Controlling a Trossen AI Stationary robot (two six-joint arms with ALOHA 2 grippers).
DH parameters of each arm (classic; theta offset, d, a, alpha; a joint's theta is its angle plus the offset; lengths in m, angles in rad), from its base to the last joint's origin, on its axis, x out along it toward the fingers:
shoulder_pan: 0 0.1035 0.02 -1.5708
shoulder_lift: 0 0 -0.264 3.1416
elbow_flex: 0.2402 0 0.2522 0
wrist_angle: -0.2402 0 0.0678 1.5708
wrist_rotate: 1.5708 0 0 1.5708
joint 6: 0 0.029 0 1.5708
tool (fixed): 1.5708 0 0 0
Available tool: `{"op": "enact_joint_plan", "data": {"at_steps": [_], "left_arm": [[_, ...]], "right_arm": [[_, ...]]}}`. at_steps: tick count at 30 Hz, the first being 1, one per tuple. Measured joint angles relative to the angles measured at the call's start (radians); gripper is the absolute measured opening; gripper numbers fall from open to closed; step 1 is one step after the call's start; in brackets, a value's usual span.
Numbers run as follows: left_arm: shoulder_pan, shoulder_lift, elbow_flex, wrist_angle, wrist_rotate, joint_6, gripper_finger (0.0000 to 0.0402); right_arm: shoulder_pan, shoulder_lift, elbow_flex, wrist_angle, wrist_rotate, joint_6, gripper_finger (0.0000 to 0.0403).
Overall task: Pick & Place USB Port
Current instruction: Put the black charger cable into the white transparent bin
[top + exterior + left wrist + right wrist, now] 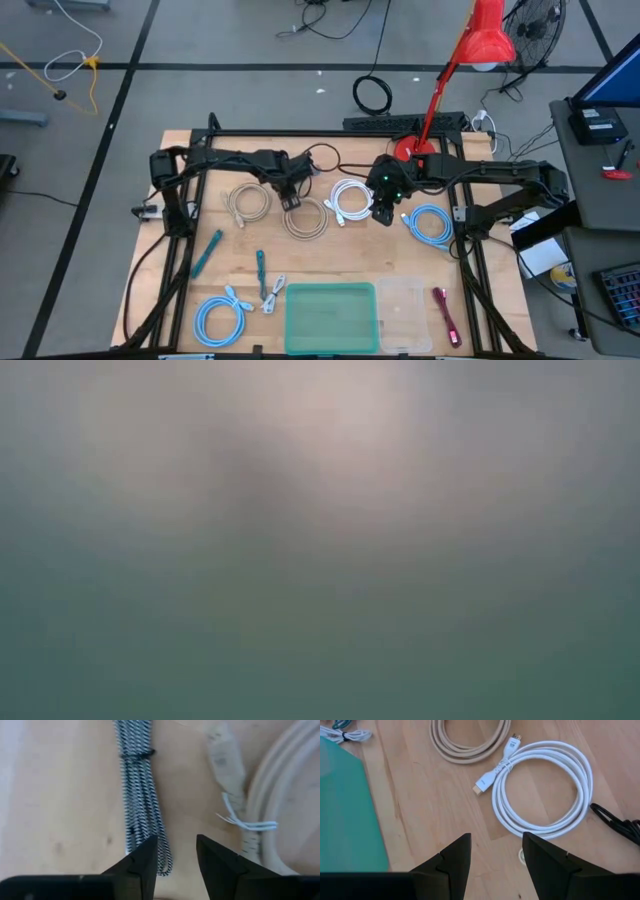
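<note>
**Left pincer low over braided cable**

I see the left pincer (175,857) parted, holding nothing, right beside the black-and-white braided cable (142,805) on the table (60,795), near a beige cable (240,785). Right pincer (495,855) hovers parted, empty, by the white coil (542,787).

Grey floor (250,90) with dark seams, red lamp (487,40) — fan (535,30) beside it

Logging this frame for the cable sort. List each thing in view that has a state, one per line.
Left gripper: jaws open, empty, low over the table.
Right gripper: jaws open, empty.
White cable: coiled, tied, on the table.
Beige cable: coiled, on the table.
Braided cable: bundled, tied.
Green tray: empty.
Clear container: empty.
</note>
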Motion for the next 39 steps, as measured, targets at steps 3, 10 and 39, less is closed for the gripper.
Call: {"op": "enact_joint_plan", "data": {"at_steps": [3,10,39], "left_arm": [[0.005,0.000,0.000,0.000,-0.011,-0.012,0.0105],[0.012,0.045,-0.006,0.015,0.048,-0.036,0.0008],[0.124,-0.073,-0.006,-0.003,0.174,-0.166,0.0197]], "right_arm": [[0.000,0.000,0.000,0.006,0.000,0.014,0.0169],[0.000,0.000,0.000,0.033,0.000,0.026,0.0169],[0.000,0.000,0.000,0.208,0.003,0.107,0.0169]]}}
